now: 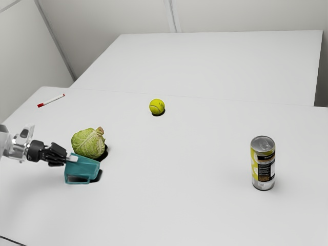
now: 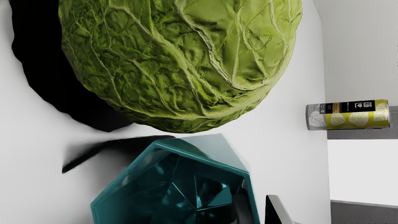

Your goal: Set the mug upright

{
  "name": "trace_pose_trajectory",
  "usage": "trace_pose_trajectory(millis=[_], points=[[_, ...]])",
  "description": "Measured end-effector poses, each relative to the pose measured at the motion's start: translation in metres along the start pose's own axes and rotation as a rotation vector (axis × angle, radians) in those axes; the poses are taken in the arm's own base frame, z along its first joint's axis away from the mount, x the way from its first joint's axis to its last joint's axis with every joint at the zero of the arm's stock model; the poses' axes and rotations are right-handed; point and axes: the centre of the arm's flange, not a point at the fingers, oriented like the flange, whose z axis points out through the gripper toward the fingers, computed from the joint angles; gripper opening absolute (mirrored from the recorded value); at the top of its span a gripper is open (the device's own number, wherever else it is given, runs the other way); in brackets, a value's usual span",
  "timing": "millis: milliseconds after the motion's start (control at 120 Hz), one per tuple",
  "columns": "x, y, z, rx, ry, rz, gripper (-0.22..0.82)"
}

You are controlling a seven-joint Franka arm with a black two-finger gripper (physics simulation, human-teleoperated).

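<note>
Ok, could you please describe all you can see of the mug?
The mug is teal, glossy and faceted, with an angular loop handle. It lies on its side on the table, beside the cabbage, its open mouth toward my gripper. One finger is inside, the other outside, clear of the wall.

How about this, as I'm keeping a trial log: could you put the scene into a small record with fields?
mug: teal, on its side, mouth toward the arm; not upright
pincer: open, one finger inside the mug's mouth, one outside
cabbage: green, beside the mug
can: standing, at the exterior view's right
ball: yellow-green, farther back on the table
marker: white and red, lying flat
</note>
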Motion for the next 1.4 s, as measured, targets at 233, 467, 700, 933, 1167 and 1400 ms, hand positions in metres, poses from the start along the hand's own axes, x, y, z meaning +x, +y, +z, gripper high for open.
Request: trace_pose_trajectory(millis=[233, 467, 700, 933, 1167, 1400], points=[[0.011, 0.033, 0.001, -0.002, -0.009, 0.064, -0.15], [0.095, 0.156, -0.005, 0.162, -0.088, 0.348, -0.16], [0.186, 0.310, 0.142, 0.508, -0.429, 0.721, -0.17], [0.198, 0.299, 0.249, 0.775, -0.512, 0.749, -0.18], [0.200, 0.266, 0.295, 1.040, -0.476, 0.687, -0.18], [0.179, 0.238, 0.313, 1.052, -0.363, 0.496, -0.18]])
